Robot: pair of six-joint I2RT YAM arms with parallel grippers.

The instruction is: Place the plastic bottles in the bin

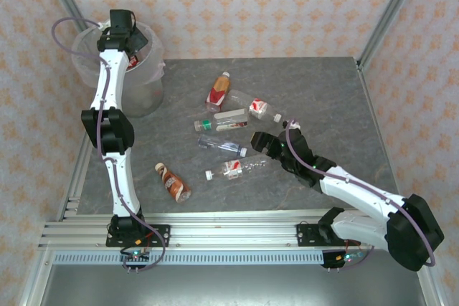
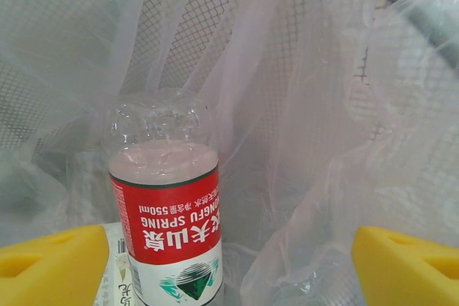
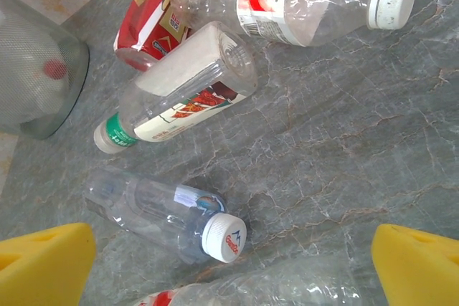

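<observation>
Left wrist, plastic bottle (image 2: pixel 165 170), red label (image 2: pixel 172 223) reading NONGFU SPRING

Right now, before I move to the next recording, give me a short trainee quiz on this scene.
1. True or false: the right gripper is shut on a bottle.
2. How many plastic bottles lie on the table in the top view?
3. The left gripper hangs: A) over the bin, B) over the table's middle, C) against the right gripper.
Key: 1 false; 2 six; 3 A.
</observation>
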